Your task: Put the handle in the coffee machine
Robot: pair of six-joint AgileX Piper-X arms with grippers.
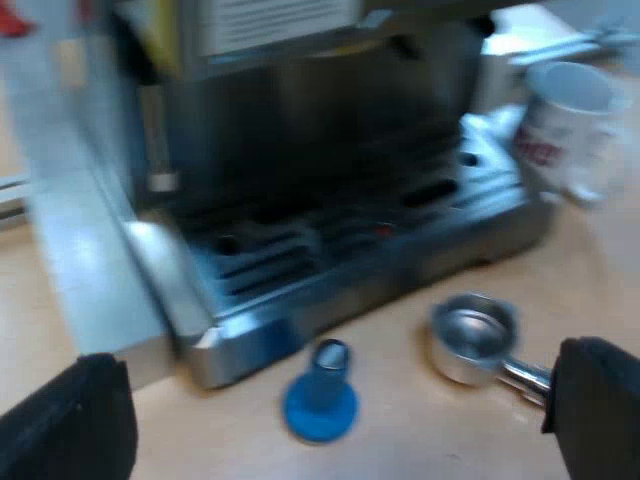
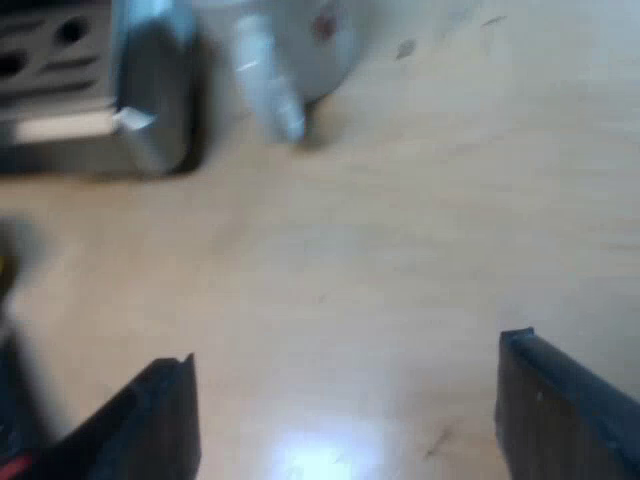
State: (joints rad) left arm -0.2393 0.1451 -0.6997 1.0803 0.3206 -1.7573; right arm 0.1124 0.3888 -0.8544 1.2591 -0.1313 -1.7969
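The espresso machine (image 1: pixel 330 150) stands on a wooden table, its slotted drip tray (image 1: pixel 350 250) facing me. The metal holder (image 1: pixel 472 338) lies loose on the table before the tray, cup up, its handle running under one finger of my left gripper (image 1: pixel 330 420). That gripper is open, hovering over the table with nothing between its fingers. A blue tamper (image 1: pixel 322 395) stands by the tray's front edge, near the holder. My right gripper (image 2: pixel 345 400) is open above bare wood, a corner of the machine's base (image 2: pixel 95 90) beyond it.
A white mug (image 1: pixel 570 125) with red print stands beside the machine's drip tray; the mug (image 2: pixel 300 50) also shows near the base corner in the right wrist view. Bare wooden tabletop (image 2: pixel 400 250) lies under the right gripper.
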